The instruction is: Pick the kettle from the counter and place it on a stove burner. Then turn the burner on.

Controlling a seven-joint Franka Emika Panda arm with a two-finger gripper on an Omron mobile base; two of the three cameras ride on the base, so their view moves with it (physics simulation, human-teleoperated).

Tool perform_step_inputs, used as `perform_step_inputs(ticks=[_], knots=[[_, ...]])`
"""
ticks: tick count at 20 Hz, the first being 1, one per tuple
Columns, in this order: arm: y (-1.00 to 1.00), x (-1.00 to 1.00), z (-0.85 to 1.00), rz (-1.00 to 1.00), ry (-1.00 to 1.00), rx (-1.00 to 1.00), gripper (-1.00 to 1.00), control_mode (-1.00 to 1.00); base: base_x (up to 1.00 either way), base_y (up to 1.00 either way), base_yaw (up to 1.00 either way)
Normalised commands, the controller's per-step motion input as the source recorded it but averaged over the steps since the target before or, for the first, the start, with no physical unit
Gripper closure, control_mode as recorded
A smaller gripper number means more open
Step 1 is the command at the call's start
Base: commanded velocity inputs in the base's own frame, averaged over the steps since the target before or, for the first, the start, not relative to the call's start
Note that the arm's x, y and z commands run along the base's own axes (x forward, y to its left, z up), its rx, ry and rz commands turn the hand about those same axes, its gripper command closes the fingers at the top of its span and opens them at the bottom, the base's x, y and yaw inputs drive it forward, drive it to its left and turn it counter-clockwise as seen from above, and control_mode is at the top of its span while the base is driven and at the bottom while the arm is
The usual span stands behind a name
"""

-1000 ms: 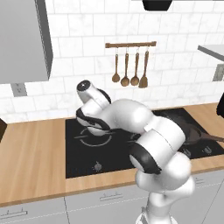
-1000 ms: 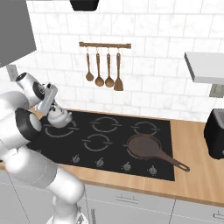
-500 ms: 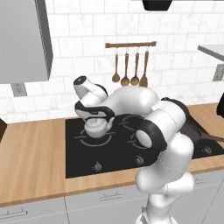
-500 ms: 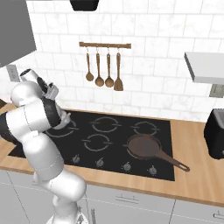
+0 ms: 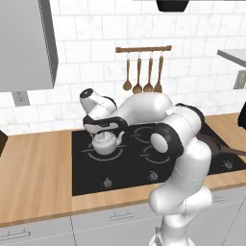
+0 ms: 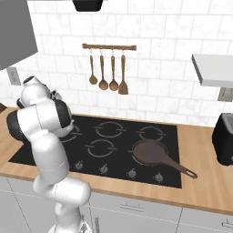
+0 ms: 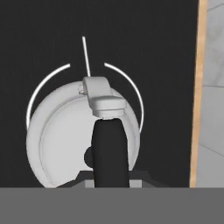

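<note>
Nearest you, the counter (image 5: 38, 173) ran along the front edge, and the black cooktop (image 5: 129, 163) was set into it. On the right side of the glass, the dark frying pan (image 6: 150, 152) sat over a burner ring with nothing in it, and its handle (image 6: 179, 167) pointed toward the front right corner.

Farther back on the left side, the kettle (image 5: 106, 142) stood upright over the stove burner (image 7: 41, 87), whether resting on it or held just above you could not tell. In the hand view its round body (image 7: 61, 135) lay inside the ring, shifted toward one side. Its lid was on, so you could not see what was inside. Its spout (image 7: 101, 98) pointed along the ring's tick line, toward the right in the left base view. The black handle (image 7: 109, 148) arched over the lid in line with the spout.

Your gripper (image 5: 102, 124) was clenched on that handle, directly above the kettle.

Behind, wooden utensils (image 5: 143, 77) hung from a rail on the tiled wall.
</note>
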Motion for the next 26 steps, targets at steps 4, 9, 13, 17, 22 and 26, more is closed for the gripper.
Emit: perform_step_inputs(ticks=[4, 9, 13, 17, 22, 26], knots=[[0.00, 0.05, -0.07, 0.00, 0.00, 0.03, 1.00, -1.00, 0.00, 0.00, 0.00], [0.00, 0.00, 0.00, 0.00, 0.00, 0.00, -1.00, -1.00, 0.00, 0.00, 0.00], [0.00, 0.00, 0.01, 0.00, 0.00, 0.00, -1.00, -1.00, 0.00, 0.00, 0.00], [0.00, 0.00, 0.40, 0.00, -0.04, 0.00, -1.00, -1.00, 0.00, 0.00, 0.00], [0.00, -0.45, 0.89, -0.04, -0.22, 0.00, -1.00, -1.00, 0.00, 0.00, 0.00], [0.00, -0.96, 0.59, -0.19, -0.14, 0.02, -1.00, -1.00, 0.00, 0.00, 0.00]])
